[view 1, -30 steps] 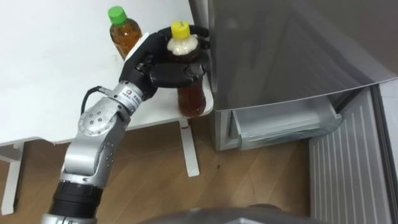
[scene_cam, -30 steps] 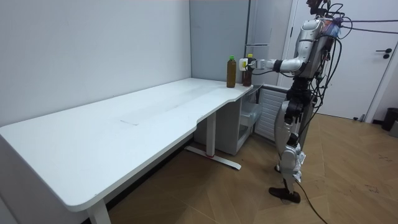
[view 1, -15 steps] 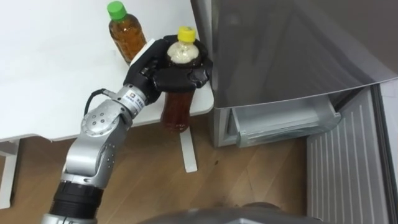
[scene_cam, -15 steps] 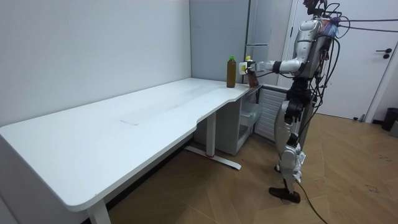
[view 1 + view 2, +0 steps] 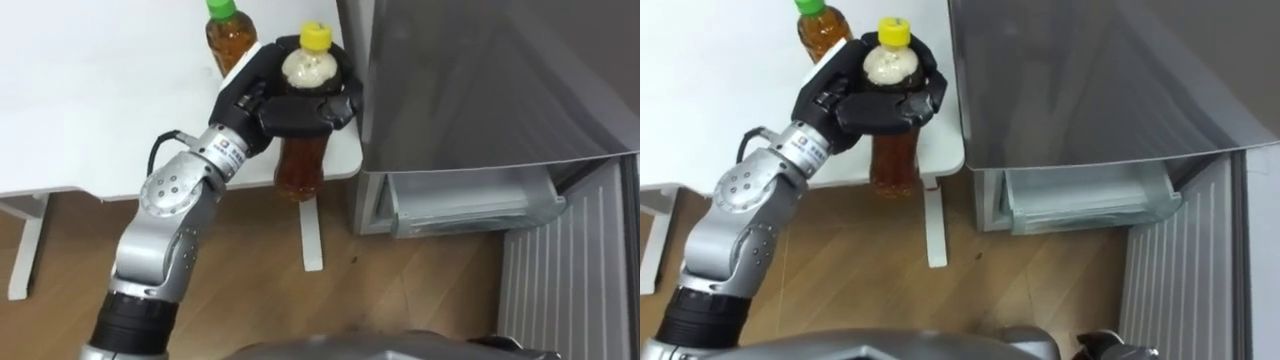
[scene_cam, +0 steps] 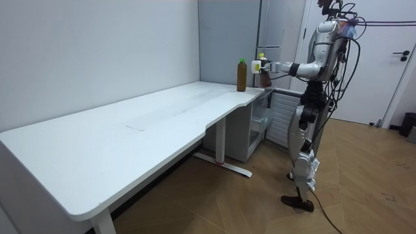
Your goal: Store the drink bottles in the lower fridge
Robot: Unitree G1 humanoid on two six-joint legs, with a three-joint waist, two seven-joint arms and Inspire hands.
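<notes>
Wood floor (image 5: 250,290) lies nearest, below the robot. To the right, the fridge's (image 5: 480,80) lower compartment (image 5: 470,200) stands open, its ribbed door (image 5: 570,270) swung out at near right. Left of the fridge, the left hand (image 5: 248,98) reaches in over the near right corner of the white surface (image 5: 100,90), fingers (image 5: 300,112) curled around the shoulder of a bottle (image 5: 300,165). The bottle is clear plastic with a yellow cap, holding dark amber drink with a pale band under the neck. It hangs upright, lifted off the surface, just beside the fridge. Farther left, a green-capped bottle (image 5: 228,35) of similar amber drink stands on the surface.
</notes>
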